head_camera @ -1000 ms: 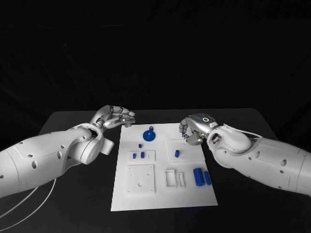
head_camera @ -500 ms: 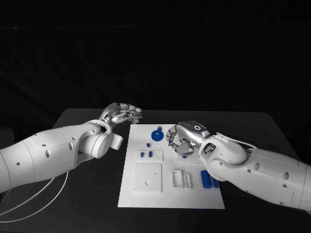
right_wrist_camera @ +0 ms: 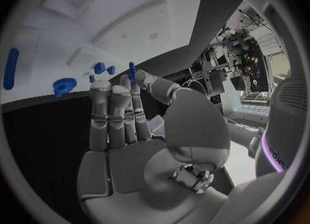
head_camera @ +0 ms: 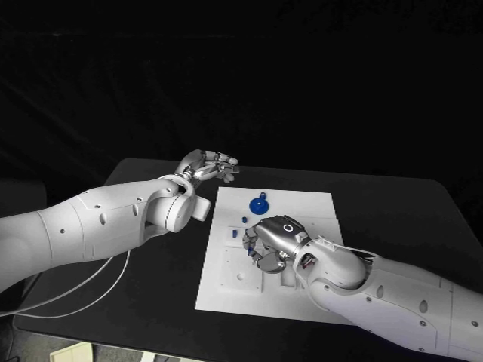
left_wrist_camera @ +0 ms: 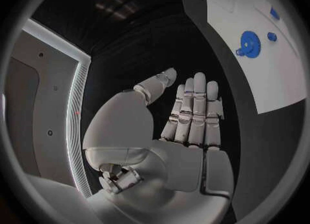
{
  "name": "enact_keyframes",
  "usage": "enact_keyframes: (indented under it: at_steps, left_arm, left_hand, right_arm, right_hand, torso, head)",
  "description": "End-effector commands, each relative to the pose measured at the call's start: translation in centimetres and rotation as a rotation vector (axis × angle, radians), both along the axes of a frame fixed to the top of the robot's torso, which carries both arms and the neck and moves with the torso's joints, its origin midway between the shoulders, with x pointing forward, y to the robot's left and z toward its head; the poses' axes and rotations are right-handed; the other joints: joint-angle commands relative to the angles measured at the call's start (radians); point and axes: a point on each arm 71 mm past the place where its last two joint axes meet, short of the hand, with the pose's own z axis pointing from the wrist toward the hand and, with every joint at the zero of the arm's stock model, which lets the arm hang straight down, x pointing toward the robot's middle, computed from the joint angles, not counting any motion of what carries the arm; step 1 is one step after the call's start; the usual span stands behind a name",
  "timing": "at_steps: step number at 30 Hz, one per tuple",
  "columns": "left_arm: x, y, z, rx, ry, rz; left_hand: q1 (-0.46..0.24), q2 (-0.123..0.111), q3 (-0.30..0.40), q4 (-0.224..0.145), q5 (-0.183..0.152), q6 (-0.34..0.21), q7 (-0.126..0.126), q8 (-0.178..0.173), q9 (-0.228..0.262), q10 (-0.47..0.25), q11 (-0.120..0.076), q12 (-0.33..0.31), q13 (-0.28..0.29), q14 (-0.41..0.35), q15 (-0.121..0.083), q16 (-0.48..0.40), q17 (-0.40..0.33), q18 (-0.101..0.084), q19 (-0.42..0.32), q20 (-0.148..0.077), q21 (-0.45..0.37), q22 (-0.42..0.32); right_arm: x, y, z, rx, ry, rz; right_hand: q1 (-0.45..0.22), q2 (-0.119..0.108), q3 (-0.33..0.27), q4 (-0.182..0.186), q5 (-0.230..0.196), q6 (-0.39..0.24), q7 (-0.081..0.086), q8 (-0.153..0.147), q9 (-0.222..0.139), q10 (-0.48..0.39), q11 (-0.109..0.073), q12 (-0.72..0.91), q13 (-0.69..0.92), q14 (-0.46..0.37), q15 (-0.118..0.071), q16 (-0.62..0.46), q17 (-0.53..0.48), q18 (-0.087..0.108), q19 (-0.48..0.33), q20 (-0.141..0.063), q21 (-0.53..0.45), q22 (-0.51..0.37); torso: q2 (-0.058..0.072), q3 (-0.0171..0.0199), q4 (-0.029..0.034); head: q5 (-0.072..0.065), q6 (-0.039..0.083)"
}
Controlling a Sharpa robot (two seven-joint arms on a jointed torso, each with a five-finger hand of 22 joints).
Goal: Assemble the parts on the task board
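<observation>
A black table [head_camera: 416, 226] against a dark backdrop carries the task board [head_camera: 307, 211]. A round blue part [head_camera: 259, 204] lies at the board's far end. The right hand [head_camera: 272, 241] hovers over the board's middle, pinching a small blue part [right_wrist_camera: 131, 71]. The left hand [head_camera: 207, 166], released, hangs beyond the board's far left corner. Risk: a loose pinch could drop or tilt the part at insertion.

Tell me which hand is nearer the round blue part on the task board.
Right. The right hand hovers over the board just below the round blue part; the left hand sits off the board's far-left corner.
</observation>
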Motion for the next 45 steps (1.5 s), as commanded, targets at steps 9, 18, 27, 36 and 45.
enact_keyframes:
  at_steps: [9, 18, 27, 36, 45]
  left_arm:
    - [-0.1, -0.8, 0.3, -0.024, -0.015, -0.005]
    - [-0.2, -0.9, 0.4, -0.024, -0.015, -0.011]
    - [-0.2, -0.9, 0.4, -0.021, -0.018, -0.012]
    - [-0.2, -1.0, 0.4, -0.021, -0.018, -0.015]
    - [-0.1, -1.0, 0.4, -0.019, -0.019, -0.016]
  left_hand:
    - [-0.004, 0.003, -0.007, 0.001, -0.004, -0.003, -0.003, 0.004, -0.001, 0.003, -0.001, 0.007, -0.001, 0.006, 0.003, -0.008, 0.002, 0.004, 0.0, -0.001, -0.007, 0.001]
    - [-0.003, 0.003, -0.007, 0.001, -0.004, -0.004, -0.003, 0.004, -0.002, 0.003, -0.001, 0.007, -0.001, 0.007, 0.003, -0.009, 0.003, 0.004, 0.0, -0.001, -0.008, 0.001]
    - [-0.003, 0.003, -0.007, 0.001, -0.004, -0.004, -0.003, 0.004, -0.002, 0.003, -0.001, 0.006, -0.002, 0.007, 0.003, -0.01, 0.004, 0.004, 0.0, -0.001, -0.008, 0.001]
    - [-0.003, 0.003, -0.007, 0.001, -0.004, -0.004, -0.003, 0.004, -0.002, 0.003, -0.001, 0.006, -0.002, 0.008, 0.003, -0.011, 0.005, 0.004, 0.001, -0.001, -0.009, 0.001]
    - [-0.002, 0.003, -0.007, 0.001, -0.004, -0.005, -0.003, 0.004, -0.002, 0.003, -0.001, 0.006, -0.002, 0.008, 0.003, -0.012, 0.006, 0.004, 0.001, -0.001, -0.009, 0.002]
  right_arm:
    - [-0.2, 0.4, -1.4, -0.099, -0.046, 0.004]
    - [0.0, -0.1, -1.9, -0.125, -0.038, -0.008]
    - [0.2, -0.5, -2.4, -0.141, -0.034, -0.016]
    - [-0.1, -0.3, -2.8, -0.145, -0.03, -0.004]
    - [-0.3, 0.0, -2.8, -0.139, -0.03, 0.003]
  right_hand:
    - [0.001, -0.01, 0.005, -0.001, 0.0, 0.004, -0.001, 0.005, 0.001, 0.033, 0.007, 0.001, 0.002, 0.008, -0.004, -0.001, -0.006, 0.062, 0.005, -0.008, 0.008, 0.021]
    - [0.0, -0.01, 0.005, -0.001, 0.0, 0.004, -0.001, 0.005, 0.001, 0.034, 0.007, 0.0, 0.002, 0.01, -0.004, -0.001, -0.008, 0.062, 0.007, -0.009, 0.01, 0.021]
    - [0.0, -0.01, 0.005, -0.002, 0.0, 0.005, -0.001, 0.005, 0.001, 0.034, 0.007, -0.001, 0.002, 0.011, -0.004, -0.001, -0.009, 0.062, 0.008, -0.01, 0.011, 0.021]
    - [0.0, -0.009, 0.005, -0.002, 0.0, 0.005, -0.001, 0.005, 0.001, 0.035, 0.007, -0.001, 0.003, 0.012, -0.004, -0.001, -0.01, 0.062, 0.008, -0.011, 0.012, 0.021]
    - [-0.001, -0.009, 0.005, -0.003, 0.0, 0.005, -0.001, 0.005, 0.001, 0.036, 0.007, -0.002, 0.003, 0.012, -0.004, -0.001, -0.011, 0.062, 0.008, -0.011, 0.013, 0.021]
  torso:
    - [0.002, -0.0007, -0.0002]
    - [0.001, -0.0005, -0.0008]
    - [0.001, 0.0006, -0.0011]
    - [0.002, 0.0018, -0.0007]
    - [0.001, 0.0011, -0.002]
  head:
    - [0.034, -0.027]
    - [0.045, -0.042]
    - [0.052, -0.05]
    - [0.06, -0.056]
    - [0.068, -0.064]
